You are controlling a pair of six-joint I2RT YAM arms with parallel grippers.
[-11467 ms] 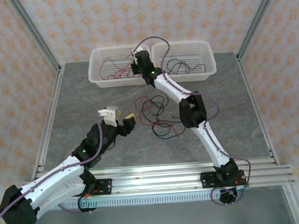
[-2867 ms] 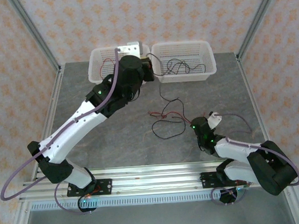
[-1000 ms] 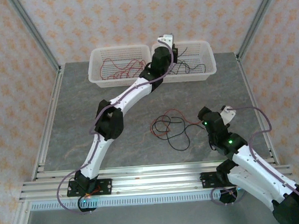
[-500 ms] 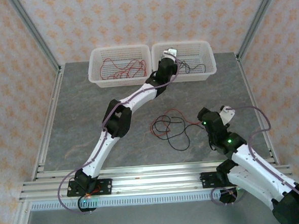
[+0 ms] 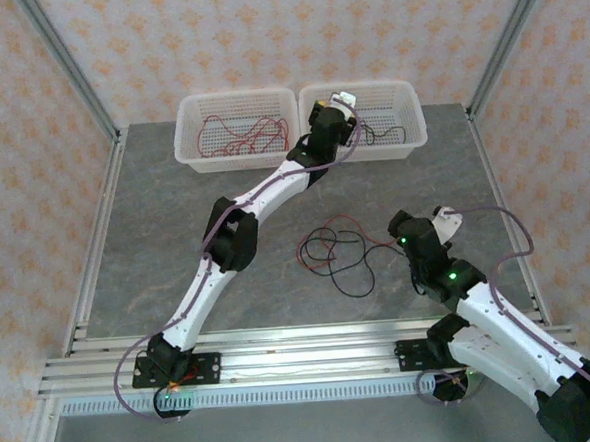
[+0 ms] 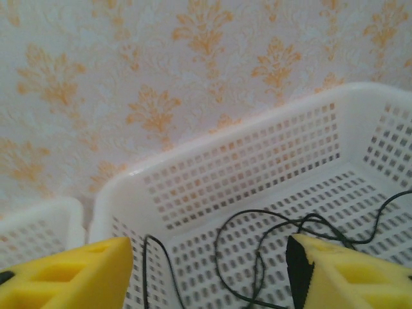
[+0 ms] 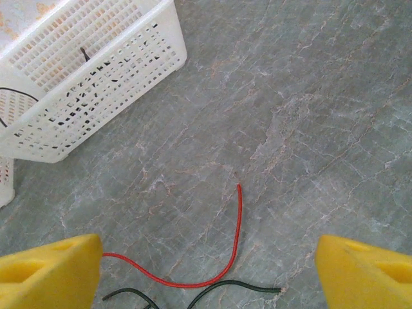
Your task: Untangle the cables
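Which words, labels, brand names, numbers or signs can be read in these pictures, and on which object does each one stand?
There are none to read. The left basket and the right basket are plain white, the left arm and the right arm show no legible marking, and the wallpaper bears only an orange ornament pattern.

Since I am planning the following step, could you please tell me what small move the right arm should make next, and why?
Probably lower the right gripper onto the red cable: its jaws stand open, the strand's free end lies on the table between them, and a black cable lies close by, not yet separated.
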